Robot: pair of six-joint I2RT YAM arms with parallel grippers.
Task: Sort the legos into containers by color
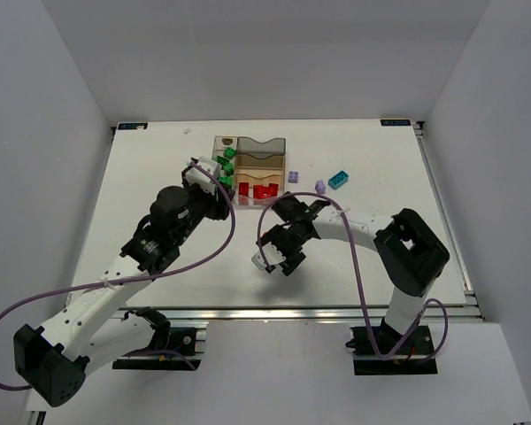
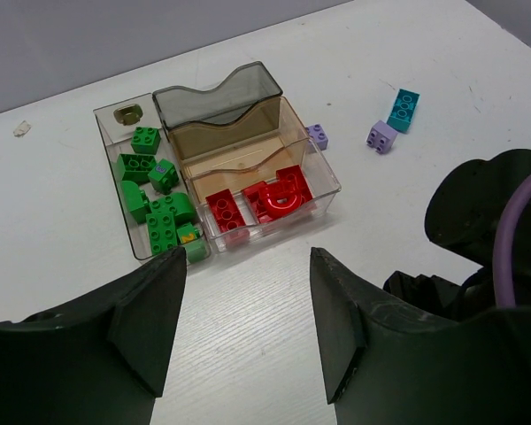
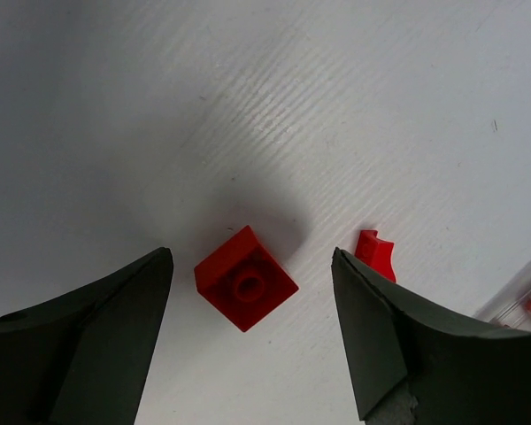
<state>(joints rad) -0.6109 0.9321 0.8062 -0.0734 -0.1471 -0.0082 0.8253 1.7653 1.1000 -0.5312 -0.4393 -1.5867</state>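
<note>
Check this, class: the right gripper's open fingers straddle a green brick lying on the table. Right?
Not quite. The right wrist view shows the brick between the right gripper's open fingers is red, not green; it does lie on the table.

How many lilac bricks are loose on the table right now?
2. The first lilac brick lies just right of the tray; the second lilac brick lies farther right, beside the light blue brick. The arms may hide others.
</note>
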